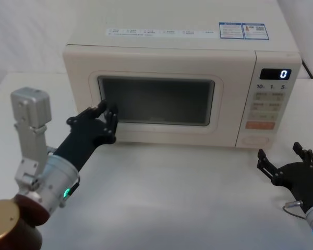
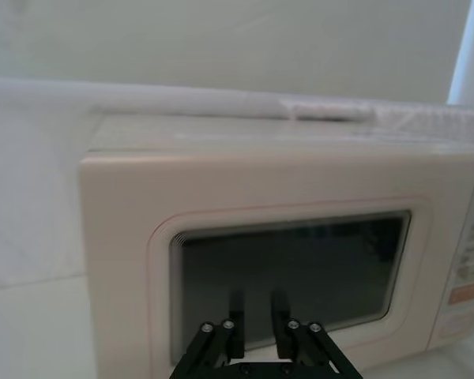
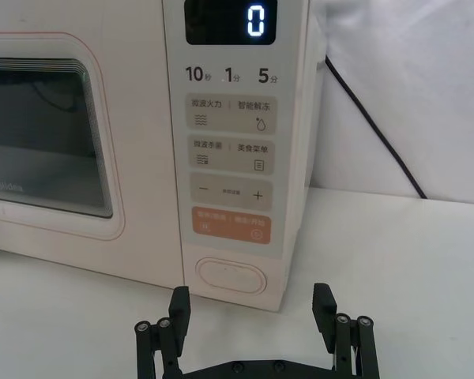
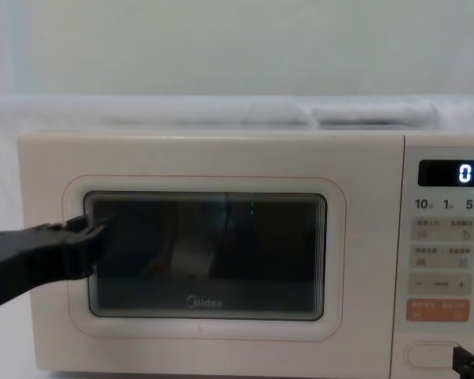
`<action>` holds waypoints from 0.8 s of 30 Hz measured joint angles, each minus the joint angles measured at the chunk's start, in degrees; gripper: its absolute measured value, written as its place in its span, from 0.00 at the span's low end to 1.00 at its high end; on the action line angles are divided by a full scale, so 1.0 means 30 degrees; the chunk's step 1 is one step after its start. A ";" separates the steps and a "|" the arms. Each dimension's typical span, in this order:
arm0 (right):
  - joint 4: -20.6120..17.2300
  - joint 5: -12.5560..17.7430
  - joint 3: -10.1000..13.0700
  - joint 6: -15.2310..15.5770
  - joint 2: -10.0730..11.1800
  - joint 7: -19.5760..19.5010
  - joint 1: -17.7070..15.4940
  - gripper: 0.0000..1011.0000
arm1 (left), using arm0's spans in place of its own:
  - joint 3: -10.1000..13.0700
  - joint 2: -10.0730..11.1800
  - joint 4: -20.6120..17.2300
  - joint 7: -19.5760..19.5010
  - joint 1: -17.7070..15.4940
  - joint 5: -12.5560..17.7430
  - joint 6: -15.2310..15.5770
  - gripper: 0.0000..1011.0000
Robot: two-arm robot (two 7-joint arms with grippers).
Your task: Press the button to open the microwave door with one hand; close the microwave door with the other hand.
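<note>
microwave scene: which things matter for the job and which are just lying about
For the job: button, door, left claw at the door window, right claw on the table before the panel.
Lying about: black cable, table.

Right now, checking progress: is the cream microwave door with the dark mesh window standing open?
No, the cream microwave door with the dark mesh window sits flush with the control panel, shut.

Left gripper (image 1: 108, 111) at centre-left of head view, arm reaching diagonally up from lower-left corner, silver wrist with green light at lower left. Fingers (image 2: 231, 335) close together, narrow gap, at bottom centre of left wrist view. Right gripper (image 1: 285, 154) at lower right of head view, fingers (image 3: 324, 304) spread wide apart, pointing up-frame.
</note>
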 joint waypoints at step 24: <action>0.0000 0.0000 0.0000 -0.0001 0.0000 0.0001 0.0000 0.99 | -0.1055 -0.0170 0.1310 0.0204 0.2088 0.1012 -0.0950 0.96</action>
